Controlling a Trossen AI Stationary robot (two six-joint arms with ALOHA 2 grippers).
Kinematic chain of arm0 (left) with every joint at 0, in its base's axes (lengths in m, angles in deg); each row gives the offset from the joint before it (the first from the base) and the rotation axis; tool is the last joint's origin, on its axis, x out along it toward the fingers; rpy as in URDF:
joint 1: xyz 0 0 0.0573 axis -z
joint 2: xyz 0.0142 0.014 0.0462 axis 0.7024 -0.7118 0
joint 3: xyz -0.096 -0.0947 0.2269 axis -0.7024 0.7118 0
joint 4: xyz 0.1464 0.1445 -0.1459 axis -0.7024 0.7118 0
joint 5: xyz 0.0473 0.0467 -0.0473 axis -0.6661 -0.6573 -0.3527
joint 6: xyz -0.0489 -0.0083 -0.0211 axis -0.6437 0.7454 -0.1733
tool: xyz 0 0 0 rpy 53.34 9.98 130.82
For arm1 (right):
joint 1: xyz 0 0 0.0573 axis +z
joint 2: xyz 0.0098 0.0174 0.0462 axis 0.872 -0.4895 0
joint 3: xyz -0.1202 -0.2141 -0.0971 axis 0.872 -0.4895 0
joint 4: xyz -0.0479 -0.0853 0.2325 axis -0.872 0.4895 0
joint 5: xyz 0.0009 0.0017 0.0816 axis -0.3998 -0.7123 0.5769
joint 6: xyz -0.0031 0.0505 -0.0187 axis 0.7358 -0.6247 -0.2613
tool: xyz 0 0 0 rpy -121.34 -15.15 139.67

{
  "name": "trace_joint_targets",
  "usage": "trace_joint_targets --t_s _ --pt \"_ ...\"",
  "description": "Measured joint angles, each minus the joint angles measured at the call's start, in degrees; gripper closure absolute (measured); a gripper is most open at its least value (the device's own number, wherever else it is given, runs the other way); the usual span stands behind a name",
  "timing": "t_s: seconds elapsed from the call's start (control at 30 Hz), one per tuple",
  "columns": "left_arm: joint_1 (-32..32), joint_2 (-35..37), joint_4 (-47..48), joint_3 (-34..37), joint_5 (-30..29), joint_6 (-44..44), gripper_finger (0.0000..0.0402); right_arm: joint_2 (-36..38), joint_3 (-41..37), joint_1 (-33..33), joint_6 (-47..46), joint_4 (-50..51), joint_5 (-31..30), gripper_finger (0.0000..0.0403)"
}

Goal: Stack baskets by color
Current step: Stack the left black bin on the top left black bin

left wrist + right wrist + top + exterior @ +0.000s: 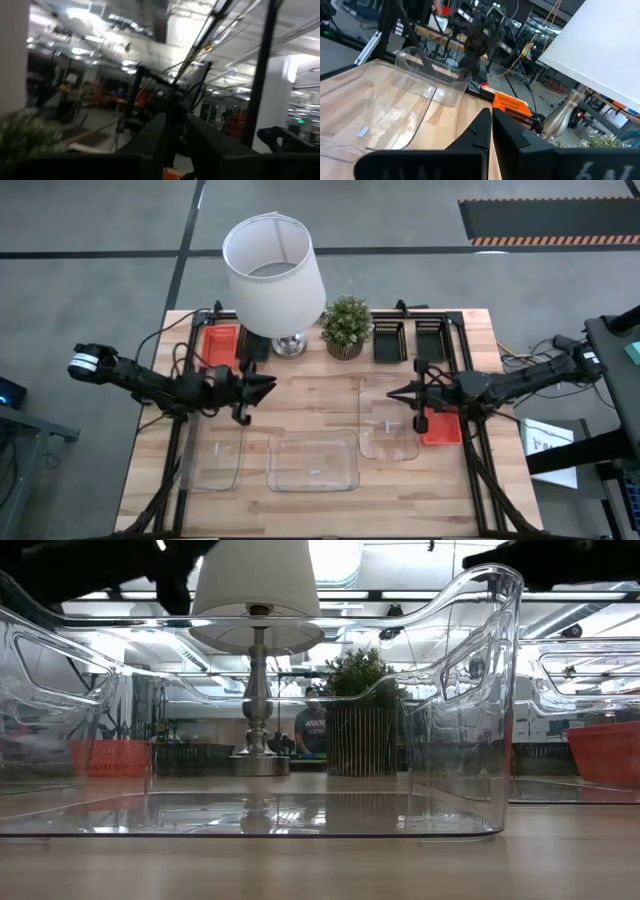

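Three clear baskets (313,461) sat along the front of the worktop (310,395), two black ones (389,340) at the back right by the plant (346,326), one red basket (219,346) back left beside the lamp (273,270), another red one (441,425) under the right arm. The right tool (392,392) was clenched shut, holding nothing. The left tool (270,387), hovering mid-worktop, was slightly open.

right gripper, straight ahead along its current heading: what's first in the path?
Likely the left gripper. The right gripper, shut, points across the table's middle toward it; a clear basket's rim and bare wood lie below the path between them. Relative heights are unclear, so it might pass by.
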Motion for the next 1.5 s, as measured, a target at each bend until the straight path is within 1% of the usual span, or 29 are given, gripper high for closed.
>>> trace_joint_targets --t_s 0.13,0.2,0.27,0.37,0.5,0.63,0.73,0.87,0.93,1.03,1.1,1.13,1.2,1.27,1.4,1.5 --pt "0.02 0.00 6.54 -0.96 -3.06 -5.21 0.0343 2.33 -1.56 0.00 -0.55 -0.02 -0.40 0.0394" --pt "-0.01 0.00 9.18 -2.04 -3.33 -6.60 0.0343 3.38 -2.19 0.00 -0.55 -0.02 -0.42 0.0394" --pt "0.02 0.01 12.33 -3.51 -3.33 -6.95 0.0343 4.42 -2.66 0.00 -0.55 0.05 -0.44 0.0394" --pt "0.06 0.80 19.61 -6.06 -3.32 -7.01 0.0343 5.39 -2.76 0.00 -1.01 0.09 -0.45 0.0394" --pt "0.06 1.94 32.62 -10.35 -3.32 -8.00 0.0343 5.99 -2.76 0.00 -1.22 0.26 -0.46 0.0394" --pt "0.08 2.49 45.97 -14.88 -3.45 -11.69 0.0343 5.97 -2.76 0.00 -1.20 0.53 -0.47 0.0394" --pt "0.08 2.49 58.10 -18.22 -3.98 -15.96 0.0343 5.95 -2.76 0.00 -1.20 0.53 -0.47 0.0394" --pt "0.08 2.47 74.92 -22.31 -6.98 -21.18 0.0343 5.93 -2.76 0.00 -1.20 0.54 -0.47 0.0394" --pt "0.08 2.49 82.79 -23.82 -8.83 -21.80 0.0343 5.93 -2.76 0.00 -1.20 0.55 -0.47 0.0394" --pt "0.02 2.49 95.26 -26.15 -11.47 -16.59 0.0343 5.93 -2.76 0.00 -1.18 0.55 -0.48 0.0394" --pt "-0.05 2.51 100.86 -26.36 -13.03 -10.01 0.0343 5.93 -2.76 0.00 -1.16 0.55 -0.48 0.0394" --pt "-0.10 2.49 102.17 -25.97 -14.15 -6.83 0.0343 5.93 -2.76 0.00 -1.17 0.55 -0.49 0.0394" --pt "-0.73 2.49 102.54 -24.81 -16.33 -1.85 0.0343 5.93 -2.76 0.00 -1.16 0.55 -0.49 0.0394" --pt "-2.11 2.49 102.50 -23.78 -17.05 1.51 0.0343 5.93 -2.76 0.00 -1.16 0.55 -0.49 0.0394" --pt "-5.79 2.45 102.95 -22.75 -16.92 2.55 0.0342 5.93 -2.76 0.00 -1.17 0.55 -0.49 0.0394" --pt "-9.14 2.47 104.93 -22.45 -16.71 3.87 0.0331 5.93 -2.76 0.00 -1.16 0.53 -0.49 0.0394"
